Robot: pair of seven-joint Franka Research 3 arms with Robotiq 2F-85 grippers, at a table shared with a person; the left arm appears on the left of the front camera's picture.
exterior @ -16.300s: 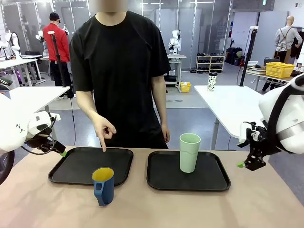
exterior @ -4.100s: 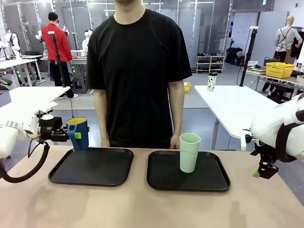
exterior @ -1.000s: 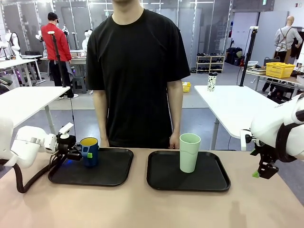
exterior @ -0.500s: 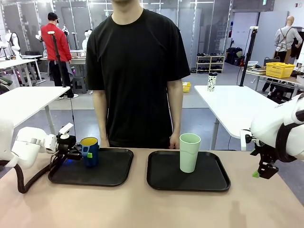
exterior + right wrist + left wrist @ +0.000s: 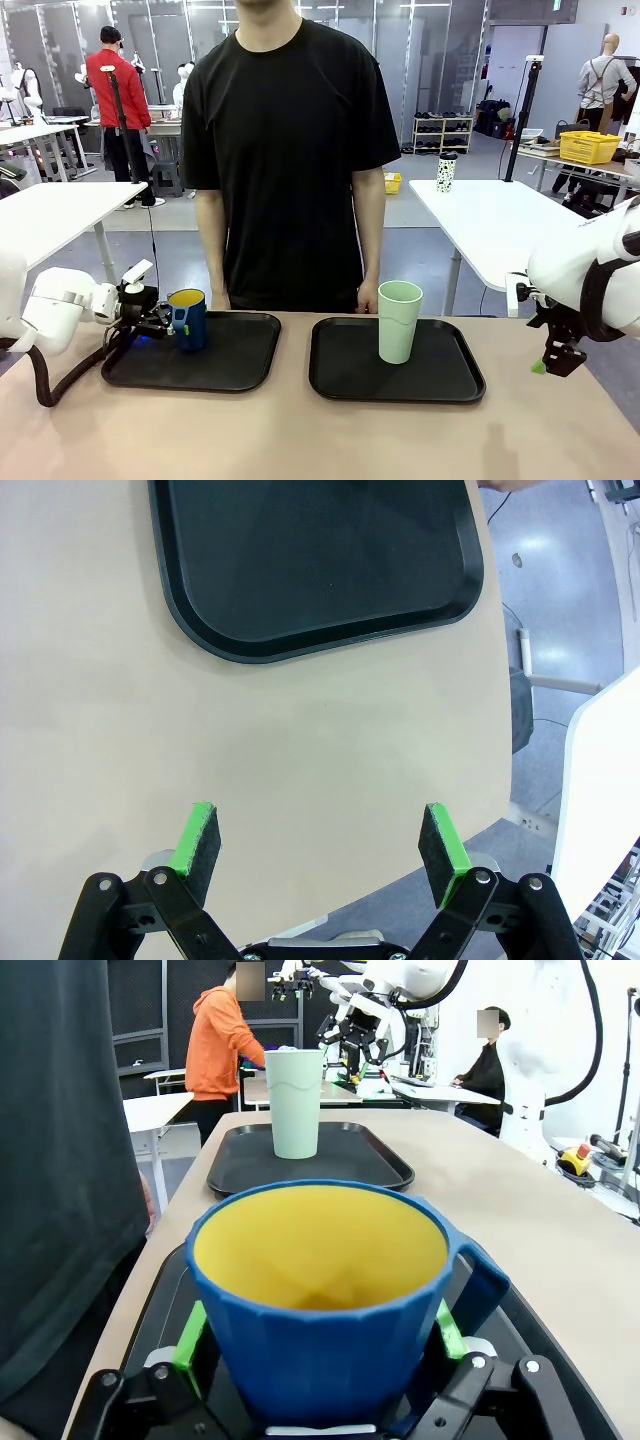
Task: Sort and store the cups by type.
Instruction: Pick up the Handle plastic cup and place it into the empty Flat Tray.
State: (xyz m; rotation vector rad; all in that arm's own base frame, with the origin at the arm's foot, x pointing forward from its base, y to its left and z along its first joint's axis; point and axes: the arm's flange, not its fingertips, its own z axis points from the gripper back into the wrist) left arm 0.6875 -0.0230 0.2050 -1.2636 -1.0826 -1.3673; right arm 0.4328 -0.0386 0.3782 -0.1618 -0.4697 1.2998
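The dark blue mug (image 5: 188, 318) stands on the left tray (image 5: 230, 368) a little left of its middle, with the left gripper (image 5: 165, 322) spread wide around it, green pads just clear of its sides. The mint-green tumbler (image 5: 399, 320) stands upright on the right tray (image 5: 340, 385), right of the left tray. Further right, the right gripper (image 5: 319, 847) hangs open over bare table (image 5: 300, 730).

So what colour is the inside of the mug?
Yellow inside the mug; the left wrist view shows it best.

We find no lettering, label, brand, number or sign that we are able to read in these views.
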